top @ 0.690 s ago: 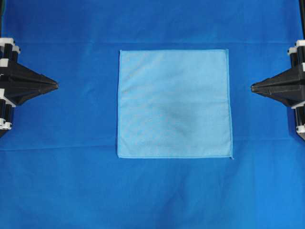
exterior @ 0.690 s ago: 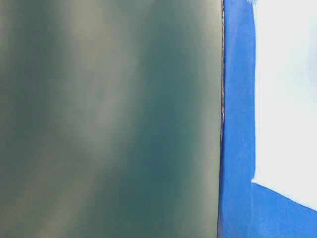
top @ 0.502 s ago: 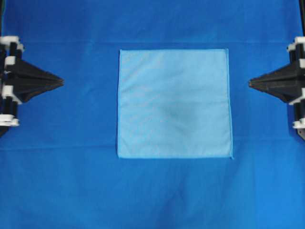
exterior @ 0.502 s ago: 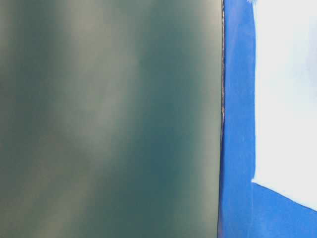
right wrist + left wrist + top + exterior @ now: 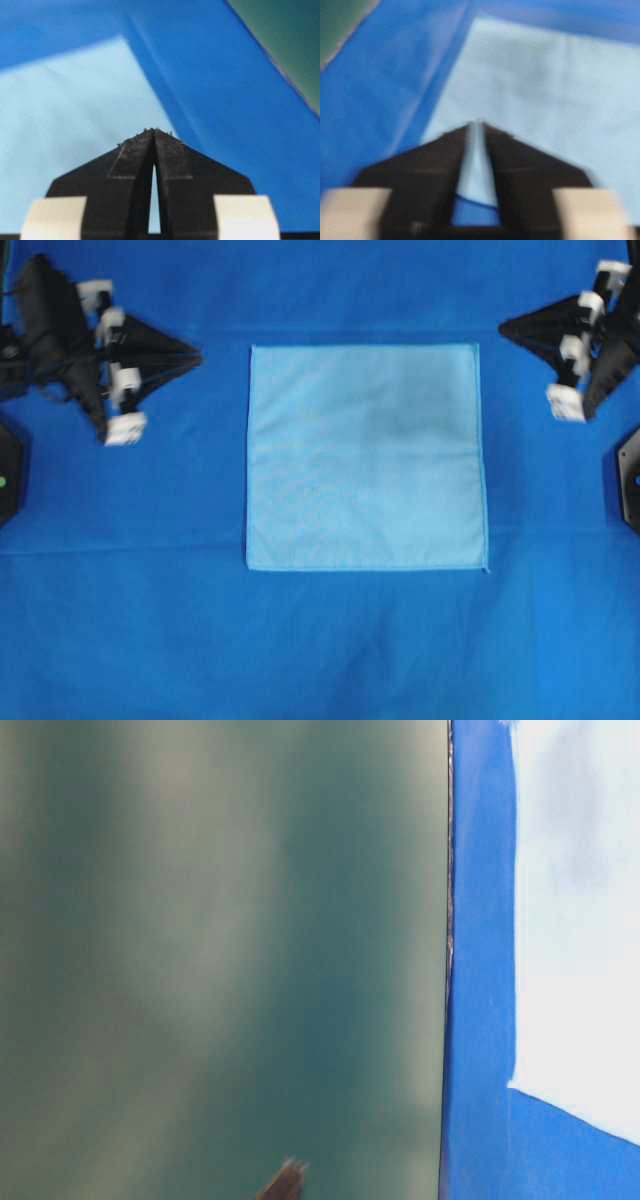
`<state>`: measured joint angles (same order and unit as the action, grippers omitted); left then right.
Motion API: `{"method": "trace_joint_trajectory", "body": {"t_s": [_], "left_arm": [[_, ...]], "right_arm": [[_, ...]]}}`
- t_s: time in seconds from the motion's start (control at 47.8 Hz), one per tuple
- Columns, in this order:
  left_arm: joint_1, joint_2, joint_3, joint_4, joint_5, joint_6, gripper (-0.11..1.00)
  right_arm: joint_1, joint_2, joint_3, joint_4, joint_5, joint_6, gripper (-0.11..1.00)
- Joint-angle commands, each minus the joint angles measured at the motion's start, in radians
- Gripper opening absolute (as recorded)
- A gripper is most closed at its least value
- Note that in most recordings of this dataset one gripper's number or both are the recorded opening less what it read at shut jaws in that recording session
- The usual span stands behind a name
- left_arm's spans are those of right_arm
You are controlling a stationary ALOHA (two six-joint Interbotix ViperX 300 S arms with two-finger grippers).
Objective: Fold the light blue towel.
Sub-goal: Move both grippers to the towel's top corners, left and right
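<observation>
The light blue towel [image 5: 365,455] lies flat and square on the royal-blue table cloth [image 5: 320,640]. My left gripper [image 5: 197,358] hovers off the towel's far left corner, pointing at it, with its jaws parted by a narrow slit and nothing between them. The left wrist view shows that gripper [image 5: 476,124] beside the towel's [image 5: 545,90] far left corner. My right gripper [image 5: 503,328] hangs off the far right corner, shut and empty. In the right wrist view the shut gripper [image 5: 154,131] sits above the towel's [image 5: 65,110] edge.
The table-level view is mostly filled by a blurred dark green surface [image 5: 220,960], with a strip of blue cloth [image 5: 480,970] and pale towel [image 5: 580,920] at the right. A dark blurred tip [image 5: 285,1182] shows at its bottom edge. Black arm bases [image 5: 630,475] flank the cloth.
Both arms have swung from mid-height at the sides toward the towel's far corners and inward. The left jaws have parted slightly; the towel has not moved.
</observation>
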<state>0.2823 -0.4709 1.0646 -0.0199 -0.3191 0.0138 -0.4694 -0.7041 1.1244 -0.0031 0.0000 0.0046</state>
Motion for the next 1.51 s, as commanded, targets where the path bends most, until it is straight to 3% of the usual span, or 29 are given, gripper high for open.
{"method": "trace_joint_trajectory", "body": {"t_s": [0.0, 0.063, 0.167, 0.23, 0.272, 0.669, 0.962, 1.087, 1.171, 1.317, 1.443, 1.485], "left_arm": [[0.023, 0.075, -0.051, 0.002, -0.006, 0.003, 0.31], [0.038, 0.127, -0.074, 0.002, -0.006, 0.003, 0.51], [0.074, 0.233, -0.117, 0.002, -0.008, 0.003, 0.79], [0.094, 0.301, -0.146, 0.002, -0.008, 0.005, 0.84], [0.104, 0.342, -0.164, 0.002, -0.009, 0.005, 0.84], [0.172, 0.643, -0.275, 0.002, -0.037, 0.006, 0.83], [0.193, 0.692, -0.296, 0.002, -0.031, 0.044, 0.81], [0.190, 0.692, -0.295, 0.002, -0.020, 0.044, 0.77], [0.178, 0.692, -0.296, 0.002, 0.006, 0.048, 0.69], [0.163, 0.687, -0.301, 0.002, 0.061, 0.051, 0.33], [0.163, 0.676, -0.301, 0.003, 0.066, 0.051, 0.03], [0.163, 0.672, -0.301, 0.003, 0.069, 0.051, 0.02]], "right_arm": [[-0.049, 0.083, -0.037, 0.000, 0.006, -0.008, 0.01], [-0.069, 0.137, -0.051, -0.006, 0.015, -0.011, 0.09], [-0.091, 0.236, -0.077, -0.038, 0.021, -0.011, 0.40], [-0.103, 0.291, -0.089, -0.058, 0.017, -0.011, 0.58], [-0.110, 0.328, -0.098, -0.064, 0.017, -0.011, 0.63], [-0.147, 0.604, -0.158, -0.086, -0.040, -0.011, 0.58], [-0.161, 0.686, -0.156, -0.086, -0.063, -0.011, 0.58], [-0.161, 0.696, -0.158, -0.086, -0.069, -0.011, 0.55], [-0.161, 0.695, -0.156, -0.086, -0.061, -0.014, 0.42], [-0.161, 0.695, -0.161, -0.086, -0.037, -0.014, 0.03], [-0.161, 0.695, -0.161, -0.086, -0.037, -0.014, 0.02], [-0.161, 0.695, -0.163, -0.086, -0.037, -0.014, 0.02]]}}
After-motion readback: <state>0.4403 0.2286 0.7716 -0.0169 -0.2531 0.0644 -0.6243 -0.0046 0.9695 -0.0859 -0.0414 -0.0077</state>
